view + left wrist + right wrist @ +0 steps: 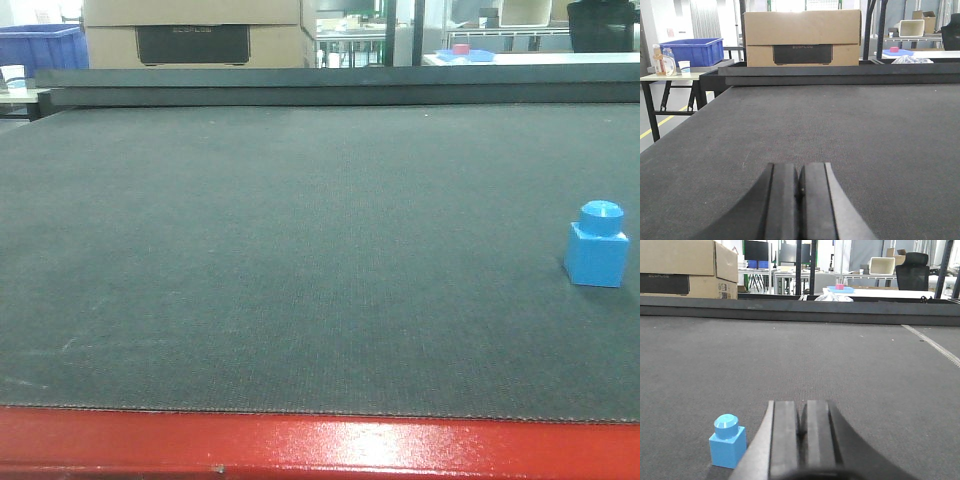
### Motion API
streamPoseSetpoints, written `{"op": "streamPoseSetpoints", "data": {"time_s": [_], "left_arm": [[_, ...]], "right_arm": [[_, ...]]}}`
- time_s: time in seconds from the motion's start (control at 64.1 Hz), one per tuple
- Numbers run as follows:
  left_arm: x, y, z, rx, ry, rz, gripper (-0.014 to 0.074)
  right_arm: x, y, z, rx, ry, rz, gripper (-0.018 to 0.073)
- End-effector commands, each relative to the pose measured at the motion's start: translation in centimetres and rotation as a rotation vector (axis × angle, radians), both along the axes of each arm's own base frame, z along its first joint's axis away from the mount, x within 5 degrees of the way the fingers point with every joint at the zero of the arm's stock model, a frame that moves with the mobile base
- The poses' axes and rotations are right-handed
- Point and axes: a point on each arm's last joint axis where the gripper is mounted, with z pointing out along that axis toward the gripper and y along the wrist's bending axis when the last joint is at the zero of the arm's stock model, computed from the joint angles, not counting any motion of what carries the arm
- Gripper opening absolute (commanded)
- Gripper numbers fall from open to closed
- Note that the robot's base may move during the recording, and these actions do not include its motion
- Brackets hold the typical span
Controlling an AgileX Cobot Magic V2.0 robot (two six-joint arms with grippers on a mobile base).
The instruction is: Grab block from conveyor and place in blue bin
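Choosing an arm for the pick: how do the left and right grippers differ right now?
The right gripper has the blue block standing on the conveyor just left of it; the left wrist view shows no block near the left gripper. The left gripper faces a cardboard box, with a blue bin far left; the right gripper faces a white table. Shared: both are shut, empty, low over the conveyor.

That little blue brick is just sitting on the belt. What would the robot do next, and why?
Probably open the right tool: its jaws are pressed shut, and the block stands upright on the conveyor, untouched, just left of it in the wrist view.
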Motion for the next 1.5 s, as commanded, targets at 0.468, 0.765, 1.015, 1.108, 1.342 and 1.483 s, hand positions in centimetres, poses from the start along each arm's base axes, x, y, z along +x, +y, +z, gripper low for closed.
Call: {"op": "streamPoseSetpoints", "data": {"time_s": [0.468, 0.765, 1.015, 1.108, 1.342, 1.483], "left_arm": [[-0.1, 0.0, 0.3, -0.003, -0.022, 0.0, -0.0111], [-0.1, 0.0, 0.7, -0.003, -0.069, 0.002, -0.0111], [-0.3, 0.2, 1.8, -0.108, -0.193, 0.008, -0.0111], [-0.6, 0.3, 3.0, -0.141, -0.255, 0.01, -0.0111], [-3.4, -0.1, 12.2, -0.129, -0.294, -0.042, -0.0111], [-3.4, -0.5, 16.6, -0.118, -0.133, -0.073, -0.0029]], "right_arm": [[0.0, 0.0, 0.2, -0.003, -0.025, -0.007, -0.0153], [0.0, -0.1, 0.4, -0.003, -0.043, -0.008, -0.0153], [-0.2, -0.2, 1.6, 0.001, -0.178, -0.019, -0.0153], [-0.9, -0.2, 4.6, 0.004, -0.255, -0.018, -0.0153], [-3.6, 0.0, 13.7, 0.003, -0.3, 0.015, -0.0142], [-2.7, 0.3, 17.6, -0.002, -0.158, 0.069, 0.0018]]}}
